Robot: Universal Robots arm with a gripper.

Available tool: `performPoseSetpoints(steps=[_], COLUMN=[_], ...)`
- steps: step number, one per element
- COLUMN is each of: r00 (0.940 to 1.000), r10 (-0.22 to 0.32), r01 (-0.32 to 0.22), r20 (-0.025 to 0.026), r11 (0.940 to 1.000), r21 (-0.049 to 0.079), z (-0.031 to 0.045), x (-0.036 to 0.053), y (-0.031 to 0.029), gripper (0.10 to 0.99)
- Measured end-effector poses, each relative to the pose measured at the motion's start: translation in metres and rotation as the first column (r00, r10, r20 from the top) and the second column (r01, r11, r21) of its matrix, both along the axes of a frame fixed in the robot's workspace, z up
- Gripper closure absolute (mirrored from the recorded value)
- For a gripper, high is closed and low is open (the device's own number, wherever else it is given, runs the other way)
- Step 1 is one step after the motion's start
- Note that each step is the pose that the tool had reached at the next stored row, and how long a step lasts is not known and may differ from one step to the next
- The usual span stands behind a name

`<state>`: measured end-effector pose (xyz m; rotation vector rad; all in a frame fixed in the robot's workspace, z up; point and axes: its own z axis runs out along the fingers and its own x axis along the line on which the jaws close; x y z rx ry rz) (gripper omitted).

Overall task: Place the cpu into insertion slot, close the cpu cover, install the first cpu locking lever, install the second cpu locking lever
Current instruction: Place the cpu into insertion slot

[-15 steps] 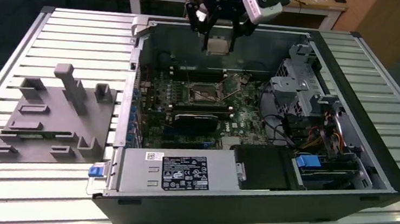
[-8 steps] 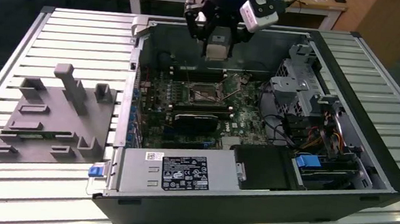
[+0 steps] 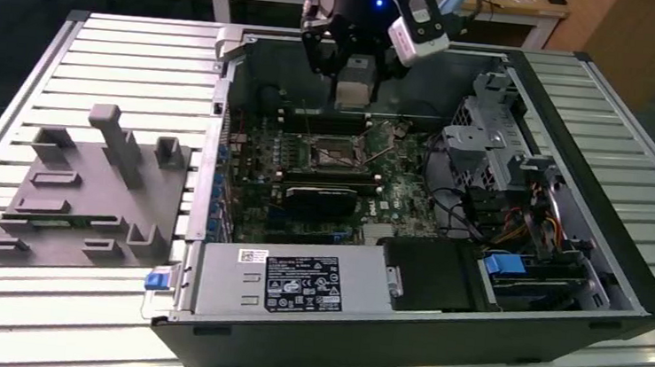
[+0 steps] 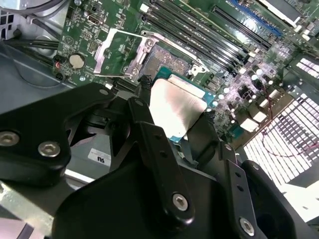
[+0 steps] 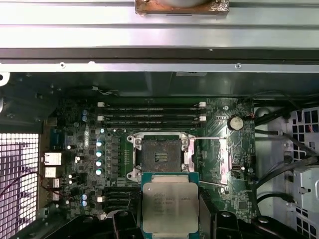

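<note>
The cpu (image 5: 167,201) is pinched on two sides by the jaws of the gripper (image 5: 168,215). Those two sides are hidden behind the black fingers (image 5: 125,224), and one more edge is cut off by the edge of the first wrist view. In the second wrist view the cpu's shiny top (image 4: 177,107) is seen, with the gripper's dark body covering part of it.

The cpu is held up in the air above the circuit board (image 3: 403,199), near the insertion slot (image 5: 160,157) but not in it. The slot is left bare, because the cpu cover (image 4: 99,57) is swung open to one side. Long memory slots (image 5: 152,118) are found just beside the slot.

In the exterior view the gripper (image 3: 355,97) is seen over the open computer case (image 3: 409,342). The board is walled in by the case, but the room above it is open. The inside of the slot (image 3: 336,153) is too small to make out there.
</note>
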<state>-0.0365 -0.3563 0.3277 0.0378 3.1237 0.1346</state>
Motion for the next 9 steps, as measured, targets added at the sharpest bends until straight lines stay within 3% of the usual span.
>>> performPoseSetpoints(steps=[5,9], r00=[1.0000,0.9994], r10=[-0.002,-0.034], r01=[0.002,0.034], r20=[0.0001,0.0000], r11=[1.0000,0.9994], r21=[0.000,0.000], z=[-0.0071,-0.0100], x=[-0.0001,-0.0001], y=[0.0000,0.0000], gripper=[0.545,0.545])
